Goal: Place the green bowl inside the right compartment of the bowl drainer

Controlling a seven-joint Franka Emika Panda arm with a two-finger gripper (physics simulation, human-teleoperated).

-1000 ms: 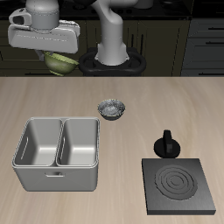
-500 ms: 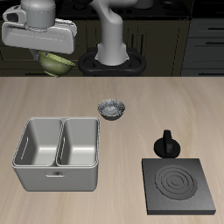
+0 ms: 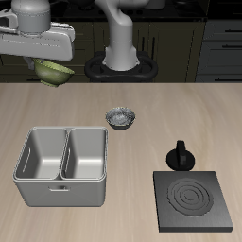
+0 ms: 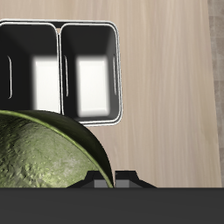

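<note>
Two bins side by side in the bowl drainer [image 3: 62, 164], both bare inside, waiting near the front of the surface [image 3: 189, 113]. Sweeping the exterior view from its left edge: hand [image 3: 52, 68] raised high, well above the surface and farther back than the drainer, clamped on the green bowl [image 3: 53, 72], which hangs beneath it, slightly tilted, clear of everything. Below and nearer the front edge, the drainer's two deep square bins with the dividing wall between. Next along, just behind the drainer's far corner, the grey-and-white bowl [image 3: 121, 118], untouched and apart from the drainer. Farther along, a small black knobbed piece [image 3: 180, 156] standing just behind the flat black stove plate [image 3: 193, 201], both well apart from the drainer.

From the wrist view: green bowl [image 4: 48, 153] filling the foreground, pinched at its rim, with the drainer [image 4: 121, 74] ahead and below, both bins seen from above.

Deciding relation, as a judgement: target bin not yet under the bowl; drainer lying forward of and below the hand, toward the front edge. Right compartment likely the bin beneath the hand's own side of the divider, so mostly a forward carry, then a descent. Worth minding the central wall and rim on the way down, given the bowl's tilt.
</note>
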